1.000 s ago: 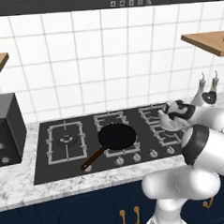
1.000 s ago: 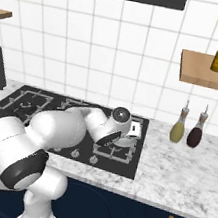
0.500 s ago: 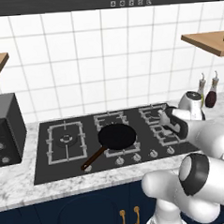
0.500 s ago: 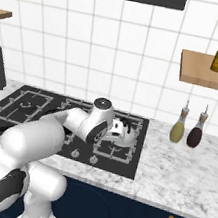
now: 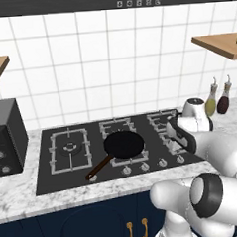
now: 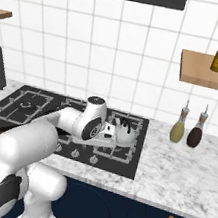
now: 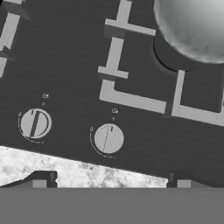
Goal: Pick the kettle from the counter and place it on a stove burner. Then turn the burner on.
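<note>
While glossy black stove point(image 7: 78, 65) glass gleams — rounded silvery kettle point(image 7: 197, 26) on grey grate, gripper point(image 7: 109, 183) wide open, empty.

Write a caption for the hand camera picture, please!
Open gripper hovers over two stove knobs, kettle on the burner.

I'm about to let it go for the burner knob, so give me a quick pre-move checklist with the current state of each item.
1. Kettle on the stove, right-hand burner: ok.
2. Tool released, jaws wide, nothing held: ok.
3. Two knobs in the hand view, the nearer knob almost centred ahead of the tool: ok.
4. That this knob drives the kettle's burner: cannot tell.
5. Pan on the middle burner, away from the tool's path: ok.
6. Burner already lit: cannot tell, no flame visible.
</note>
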